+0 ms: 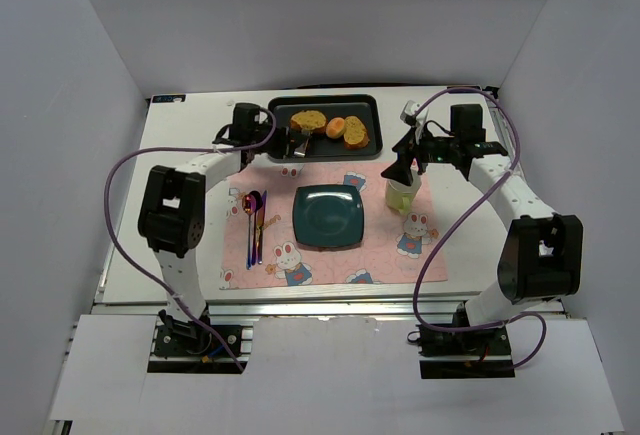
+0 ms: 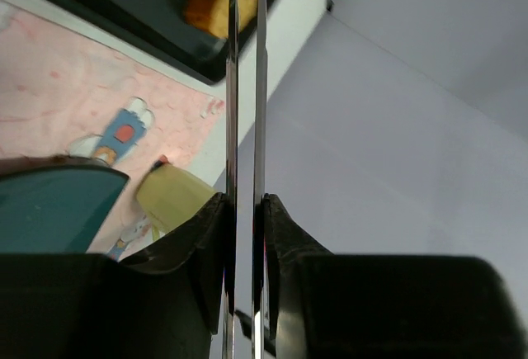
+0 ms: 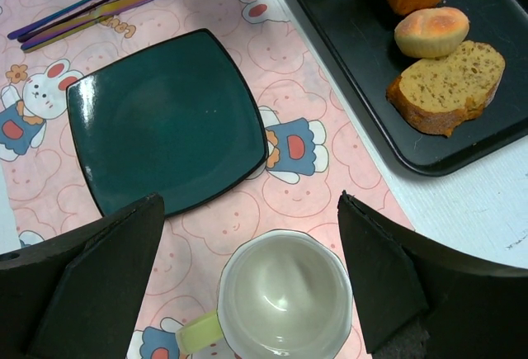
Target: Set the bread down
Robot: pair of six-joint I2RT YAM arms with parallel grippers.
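Fingers [image 2: 194,247] of the left gripper [image 1: 287,143] are clenched on thin metal tongs [image 2: 233,87], whose two blades run edge-on up to the bread [image 1: 308,120]. The bread lies at the left end of the black tray [image 1: 372,105], at the tongs' tip; whether the blades pinch it I cannot tell. A roll [image 1: 335,127] and a shorter slice [image 1: 356,132] lie to its right. The right gripper [image 1: 404,169] hangs spread wide above a cup [image 3: 285,293], grasping nothing. A green plate [image 1: 328,217] sits on the pink mat [image 1: 385,260], cutlery [image 1: 255,217] to its left.
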